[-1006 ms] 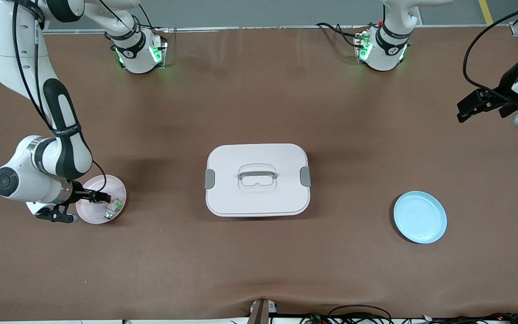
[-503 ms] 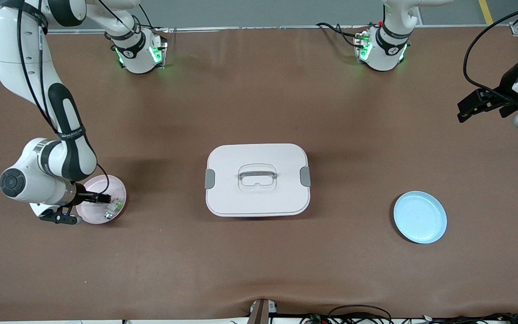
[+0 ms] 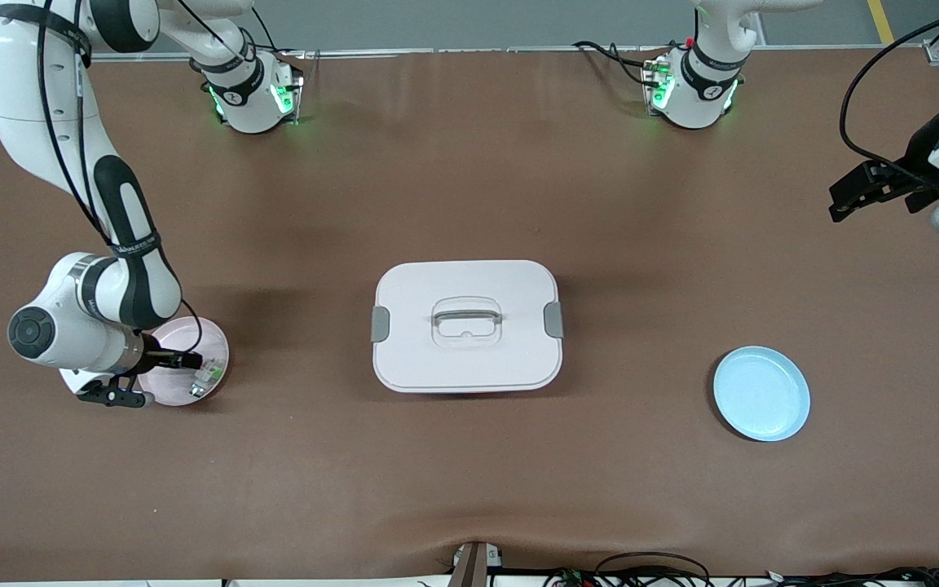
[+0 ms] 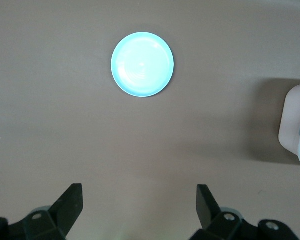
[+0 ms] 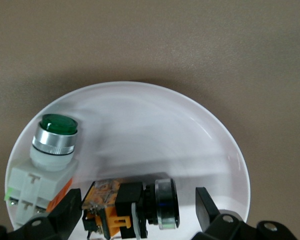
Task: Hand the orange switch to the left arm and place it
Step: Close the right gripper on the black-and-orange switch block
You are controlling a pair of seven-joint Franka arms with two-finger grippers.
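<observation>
**Reaching for the switch on the pink plate**

Straddling the orange switch (image 5: 132, 205) with spread, empty fingers, the right gripper (image 5: 135, 210) hangs low over the pink plate (image 3: 213, 346), apparently ready to pinch. The left gripper (image 4: 140, 212), also open, waits above the table near the blue plate (image 3: 761, 394), past the box (image 3: 466, 326).

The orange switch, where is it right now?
The orange switch lies on the pink plate at the right arm's end of the table, beside the green-topped switch, between the open fingers of the right gripper.
</observation>
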